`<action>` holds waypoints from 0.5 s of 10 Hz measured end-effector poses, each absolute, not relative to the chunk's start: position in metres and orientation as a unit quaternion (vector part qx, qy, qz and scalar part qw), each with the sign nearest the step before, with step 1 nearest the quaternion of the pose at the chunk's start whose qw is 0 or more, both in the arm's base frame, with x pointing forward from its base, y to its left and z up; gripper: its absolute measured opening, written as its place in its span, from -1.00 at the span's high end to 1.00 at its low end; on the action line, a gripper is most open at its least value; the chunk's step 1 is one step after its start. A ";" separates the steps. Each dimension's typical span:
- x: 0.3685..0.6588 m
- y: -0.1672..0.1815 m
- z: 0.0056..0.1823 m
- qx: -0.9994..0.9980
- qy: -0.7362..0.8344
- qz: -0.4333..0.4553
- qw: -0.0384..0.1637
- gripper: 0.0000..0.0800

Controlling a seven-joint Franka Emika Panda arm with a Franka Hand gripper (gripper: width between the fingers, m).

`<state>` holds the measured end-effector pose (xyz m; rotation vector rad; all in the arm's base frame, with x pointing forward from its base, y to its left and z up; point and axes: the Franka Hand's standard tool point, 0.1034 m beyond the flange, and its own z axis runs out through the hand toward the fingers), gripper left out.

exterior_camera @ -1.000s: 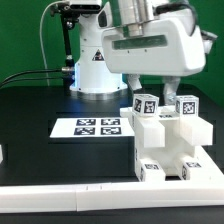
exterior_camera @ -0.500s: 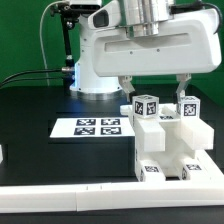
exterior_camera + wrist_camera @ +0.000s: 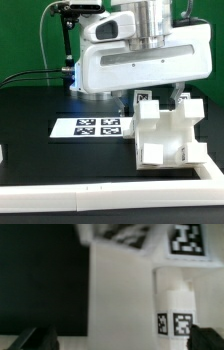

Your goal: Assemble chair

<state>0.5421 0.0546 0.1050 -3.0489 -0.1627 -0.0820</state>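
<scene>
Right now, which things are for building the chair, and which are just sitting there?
For the job:
- chair, white blocky parts standing together
- gripper, open just above them

Just there:
- marker board, flat on the table
- border rail along the front edge

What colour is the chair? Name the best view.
White, with small black-and-white square tags; the chair shows best in the exterior view.
</scene>
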 end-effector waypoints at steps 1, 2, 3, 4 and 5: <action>0.542 0.053 0.105 -0.997 -0.063 -0.028 0.043 -0.62; 0.543 0.053 0.105 -0.994 -0.095 -0.030 0.042 -0.62; 0.544 0.054 0.110 -0.992 -0.112 -0.032 0.040 -0.62; 0.546 0.054 0.118 -0.990 -0.129 -0.038 0.040 -0.62; 0.546 0.052 0.122 -0.989 -0.138 -0.038 0.041 -0.62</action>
